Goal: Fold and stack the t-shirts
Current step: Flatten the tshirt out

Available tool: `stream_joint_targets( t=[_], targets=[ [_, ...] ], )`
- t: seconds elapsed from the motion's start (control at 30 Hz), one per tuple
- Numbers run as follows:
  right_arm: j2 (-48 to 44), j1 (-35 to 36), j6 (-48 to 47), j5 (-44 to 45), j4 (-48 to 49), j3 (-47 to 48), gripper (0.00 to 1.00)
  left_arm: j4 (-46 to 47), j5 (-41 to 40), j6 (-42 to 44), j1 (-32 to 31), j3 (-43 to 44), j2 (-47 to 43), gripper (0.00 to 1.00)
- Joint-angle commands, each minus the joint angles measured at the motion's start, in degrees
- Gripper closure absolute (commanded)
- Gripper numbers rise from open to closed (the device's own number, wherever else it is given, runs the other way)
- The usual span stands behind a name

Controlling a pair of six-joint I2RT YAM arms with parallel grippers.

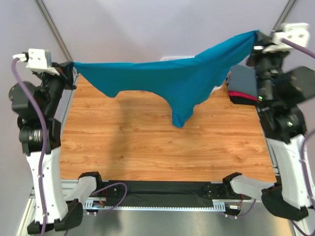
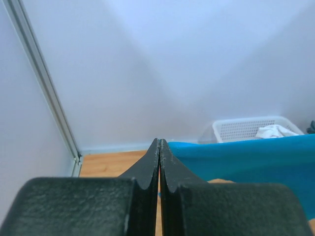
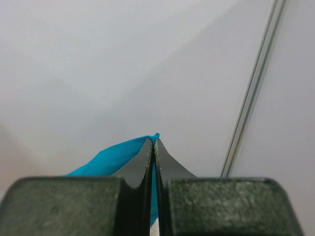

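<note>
Teal shirt [image 1: 177, 83] hangs stretched over the desk [image 1: 147, 147]; left fingers [image 2: 147, 169] clamp its 10 o'clock corner, right fingers [image 3: 142, 164] clamp its 2 o'clock corner.

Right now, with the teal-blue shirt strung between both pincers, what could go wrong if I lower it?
1. The right pincer and left pincer each pinch only a corner of the teal-blue cloth t-shirt; more tension may pull it free.
2. Its sagging middle would likely touch down first and bunch.
3. Its right side hangs near the folded slate-grey t-shirt stack; a sweep could disturb it.
</note>
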Motion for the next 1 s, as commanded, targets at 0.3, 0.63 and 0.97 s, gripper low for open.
stream_joint_targets(
  t=[0.3,0.63,0.97],
  targets=[
    [-6.5,1.5,-3.5,-6.0,-22.2,18.8,0.99,-16.9,-2.5,2.3,-0.1,6.7,-11.6,1.00],
    [-6.0,1.7,-6.2,-8.4,-22.6,14.7,1.00,-22.5,-6.0,2.5,-0.1,14.0,-8.2,1.00],
    [-1.1,3.3,-9.8,-1.2,-10.5,-7.5,1.00,-11.8,-10.5,3.4,-0.1,-6.2,-2.5,1.00]
  ],
)
